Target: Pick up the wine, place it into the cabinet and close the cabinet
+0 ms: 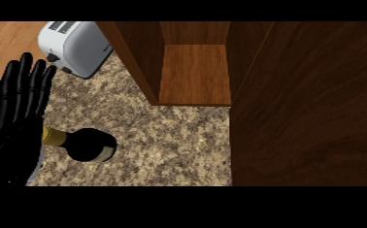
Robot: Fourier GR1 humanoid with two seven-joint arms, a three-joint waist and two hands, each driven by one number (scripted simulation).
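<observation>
glass, so fragile and slick: take the dark gold-necked wine bottle (87,144) beside your flat-open left hand (22,110) round its body.

Quick count from my feed: I've got one wine bottle (87,144) on the granite counter (172,139), one white toaster (77,46) up in the back left corner, and one wooden cabinet (215,67) with one shelf (195,76) showing inside and one door (301,105) hanging open on the right. Only one hand (22,110) in view, at the left edge.
</observation>
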